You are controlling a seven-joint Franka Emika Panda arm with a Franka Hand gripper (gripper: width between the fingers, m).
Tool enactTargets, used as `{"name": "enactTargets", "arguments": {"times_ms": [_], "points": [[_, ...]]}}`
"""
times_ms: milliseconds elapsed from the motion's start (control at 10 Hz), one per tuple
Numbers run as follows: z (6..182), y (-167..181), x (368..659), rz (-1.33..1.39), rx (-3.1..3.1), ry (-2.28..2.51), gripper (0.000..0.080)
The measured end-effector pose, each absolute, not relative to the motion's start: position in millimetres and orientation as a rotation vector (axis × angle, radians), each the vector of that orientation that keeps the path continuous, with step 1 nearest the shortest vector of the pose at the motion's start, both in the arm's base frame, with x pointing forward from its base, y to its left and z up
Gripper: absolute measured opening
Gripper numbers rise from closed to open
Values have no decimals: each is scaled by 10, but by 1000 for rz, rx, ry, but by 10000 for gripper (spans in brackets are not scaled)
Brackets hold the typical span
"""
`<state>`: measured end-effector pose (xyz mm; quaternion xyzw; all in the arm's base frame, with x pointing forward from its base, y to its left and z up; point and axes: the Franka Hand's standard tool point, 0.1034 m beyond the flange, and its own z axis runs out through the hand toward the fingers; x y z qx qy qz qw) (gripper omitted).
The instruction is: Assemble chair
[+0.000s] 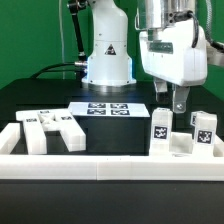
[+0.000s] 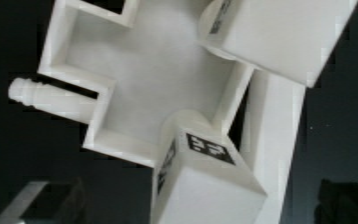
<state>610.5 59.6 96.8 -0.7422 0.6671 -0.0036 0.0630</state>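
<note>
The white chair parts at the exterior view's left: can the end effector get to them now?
Probably yes. The chair parts lie uncovered, and the end effector hangs open and empty over the upright parts at the exterior view's right; only the flat marker board lies between.

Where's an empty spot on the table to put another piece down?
Bare black table lies between the chair pieces lying on the exterior view's left and the upright pieces on its right, in front of the marker board. It's crowded on the right, under the open gripper.
</note>
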Motion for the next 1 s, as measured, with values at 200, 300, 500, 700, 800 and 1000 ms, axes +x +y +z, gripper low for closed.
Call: {"name": "enactTargets", "arguments": {"times_ms": [200,300,500,700,800,1000], "points": [[987,606,6065,8,-2475,1777,649],[1017,589,6074,-4,-2563,1640,649],[1010,462,6068,-4,-2657,1447,649],[1006,486,6066,-2,-2649,1463,649],[1003,484,6066,-2,-2649,1464,649],[977,491,6058,-50,-2848,1186,649]]}}
